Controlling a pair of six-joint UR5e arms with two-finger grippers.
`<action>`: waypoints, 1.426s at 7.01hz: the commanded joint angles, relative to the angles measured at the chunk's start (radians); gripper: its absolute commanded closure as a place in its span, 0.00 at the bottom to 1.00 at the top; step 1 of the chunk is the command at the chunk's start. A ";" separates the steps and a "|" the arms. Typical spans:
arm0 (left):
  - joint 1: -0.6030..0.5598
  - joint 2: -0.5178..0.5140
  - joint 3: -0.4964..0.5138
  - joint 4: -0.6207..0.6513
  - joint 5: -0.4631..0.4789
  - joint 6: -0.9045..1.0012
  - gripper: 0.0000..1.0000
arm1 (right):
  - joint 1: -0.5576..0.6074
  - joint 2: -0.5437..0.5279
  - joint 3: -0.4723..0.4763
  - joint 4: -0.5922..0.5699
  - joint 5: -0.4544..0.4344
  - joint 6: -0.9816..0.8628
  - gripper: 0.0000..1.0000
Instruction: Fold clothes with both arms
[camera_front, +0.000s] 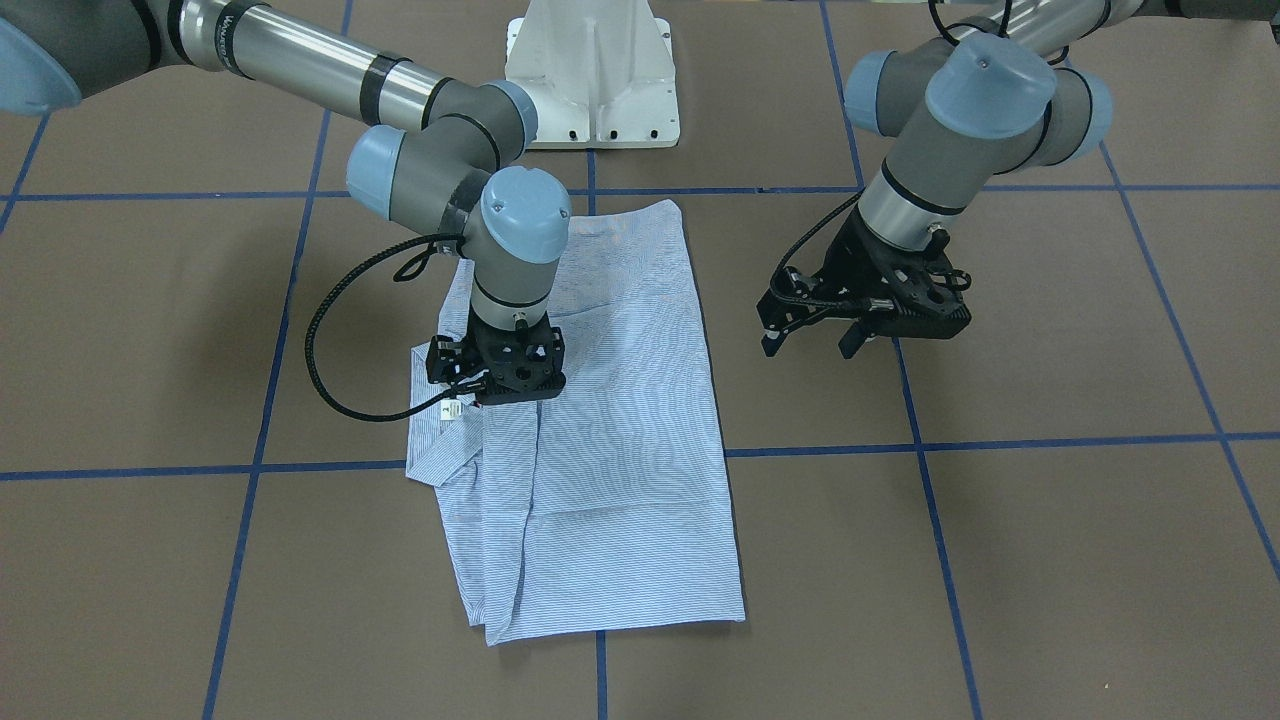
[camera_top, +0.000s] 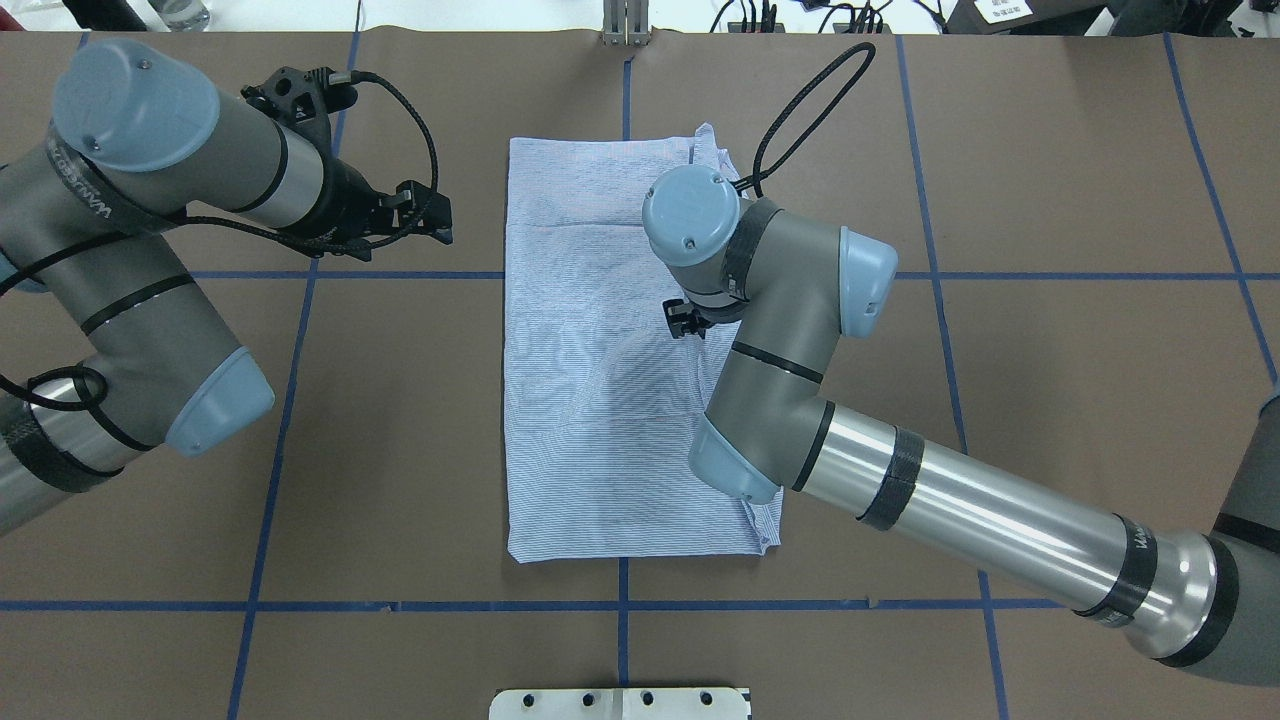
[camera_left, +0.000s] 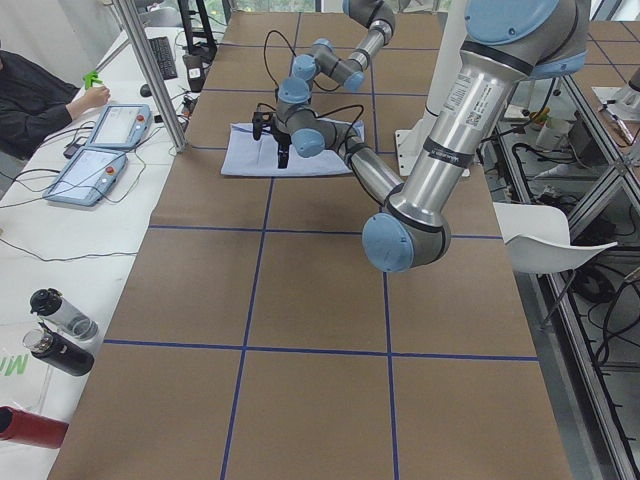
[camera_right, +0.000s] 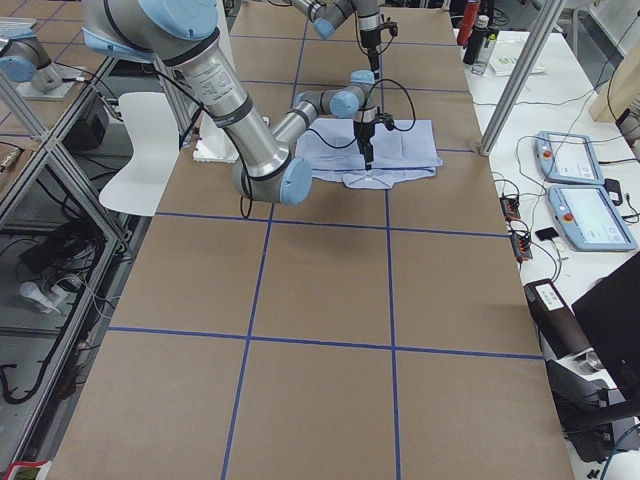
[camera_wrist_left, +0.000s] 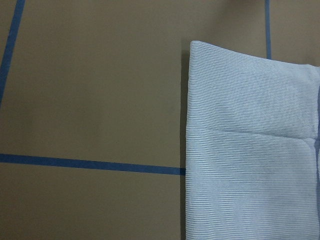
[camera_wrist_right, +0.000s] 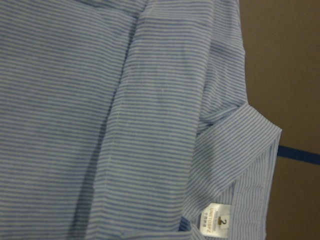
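Observation:
The clothes are one blue-and-white pinstriped shirt (camera_front: 620, 420) (camera_top: 590, 400), folded into a long rectangle on the brown table. Its collar (camera_front: 440, 455) (camera_wrist_right: 250, 135) and white neck label (camera_wrist_right: 216, 220) stick out at one long edge. My right gripper (camera_front: 497, 385) (camera_top: 688, 318) points straight down over the shirt beside the collar. Its fingers are hidden under its body, so I cannot tell their state or whether they touch the cloth. My left gripper (camera_front: 810, 345) (camera_top: 443, 220) hovers open and holds nothing, off the shirt's opposite long edge. The left wrist view shows a shirt corner (camera_wrist_left: 250, 150).
The white pedestal base (camera_front: 592, 75) (camera_top: 620, 703) stands at the robot's edge of the table. Blue tape lines (camera_front: 1000, 440) cross the brown surface. In the exterior left view a person (camera_left: 40, 100) sits at a side desk with tablets (camera_left: 100, 150) and bottles (camera_left: 60, 330).

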 joint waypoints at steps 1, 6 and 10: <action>0.000 -0.006 -0.002 0.000 -0.001 -0.003 0.00 | 0.021 -0.060 0.082 -0.072 -0.001 -0.036 0.00; 0.023 -0.023 -0.016 -0.003 -0.001 -0.058 0.00 | 0.104 -0.181 0.171 -0.072 0.009 -0.139 0.00; 0.038 0.004 -0.098 0.009 -0.006 -0.116 0.00 | 0.116 -0.242 0.399 -0.001 0.139 -0.084 0.00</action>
